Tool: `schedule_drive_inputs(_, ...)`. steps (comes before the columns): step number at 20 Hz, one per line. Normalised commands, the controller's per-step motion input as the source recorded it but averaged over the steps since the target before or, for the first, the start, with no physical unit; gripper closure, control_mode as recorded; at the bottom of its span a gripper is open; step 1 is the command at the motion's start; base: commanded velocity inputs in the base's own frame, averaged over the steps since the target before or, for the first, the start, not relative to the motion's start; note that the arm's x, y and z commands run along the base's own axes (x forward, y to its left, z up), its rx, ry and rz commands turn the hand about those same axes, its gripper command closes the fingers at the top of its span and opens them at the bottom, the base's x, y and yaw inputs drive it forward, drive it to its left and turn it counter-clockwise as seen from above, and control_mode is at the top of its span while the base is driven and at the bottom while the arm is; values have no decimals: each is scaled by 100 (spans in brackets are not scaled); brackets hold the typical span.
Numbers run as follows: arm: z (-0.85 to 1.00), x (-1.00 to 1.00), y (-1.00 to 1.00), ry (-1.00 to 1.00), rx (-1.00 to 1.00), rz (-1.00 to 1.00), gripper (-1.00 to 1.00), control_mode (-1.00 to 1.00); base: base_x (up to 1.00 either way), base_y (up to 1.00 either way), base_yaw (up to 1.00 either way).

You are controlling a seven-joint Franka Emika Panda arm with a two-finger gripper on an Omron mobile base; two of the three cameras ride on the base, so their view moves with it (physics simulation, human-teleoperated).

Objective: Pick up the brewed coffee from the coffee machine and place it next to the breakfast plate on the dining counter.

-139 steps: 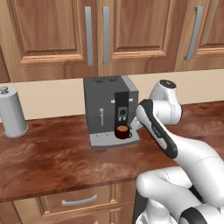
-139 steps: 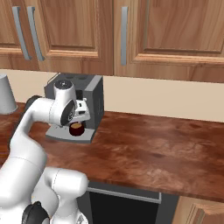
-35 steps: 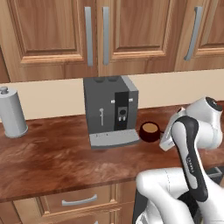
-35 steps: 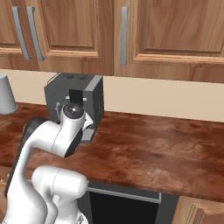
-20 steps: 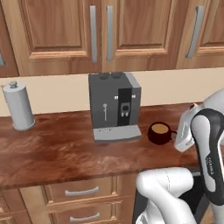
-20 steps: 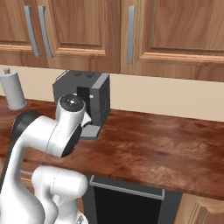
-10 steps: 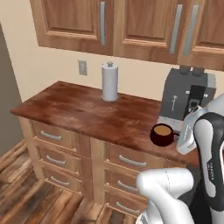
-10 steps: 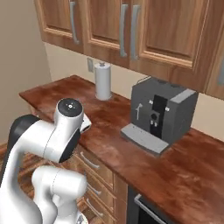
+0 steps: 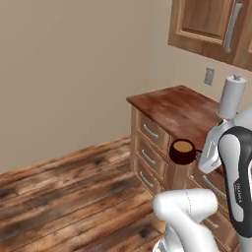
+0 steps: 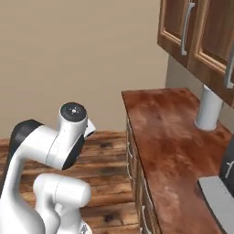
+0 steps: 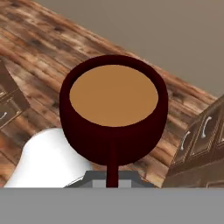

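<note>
The brewed coffee [image 9: 182,151] is a dark red-brown mug with light brown liquid to its brim, hanging in the air over the wood floor beside the counter's end. My gripper [image 9: 201,154] is shut on its side handle. In the hand view the brewed coffee [image 11: 113,113] sits close up, its handle running down into my gripper [image 11: 112,180]. The coffee machine [image 10: 228,172] shows as a dark edge at the far right, with its light grey drip tray [image 10: 215,201] in front. The breakfast plate and the dining counter are out of view.
A reddish-brown kitchen counter [image 9: 172,106] with drawers [image 9: 147,147] ends at a beige wall. A silver canister [image 9: 231,96] stands at its back, below wooden wall cabinets [image 9: 211,24]. Open wood floor [image 9: 59,192] lies to the left.
Both base views have swung left: the coffee machine slid off to the right, and the counter's end, the wall and the floor came into view. The mug stays in my shut gripper.
</note>
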Motion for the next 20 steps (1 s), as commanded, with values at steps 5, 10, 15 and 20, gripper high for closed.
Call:
schedule_drive_inputs(5, 0, 0, 0, 0, 0, 0, 100, 100, 1, 0, 98)
schedule_drive_inputs(10, 0, 0, 0, 0, 0, 0, 100, 100, 21, 0, 89)
schedule_drive_inputs(15, 0, 0, 0, 0, 0, 0, 100, 100, 41, 0, 82)
schedule_drive_inputs(20, 0, 0, 0, 0, 0, 0, 100, 100, 69, 0, 72)
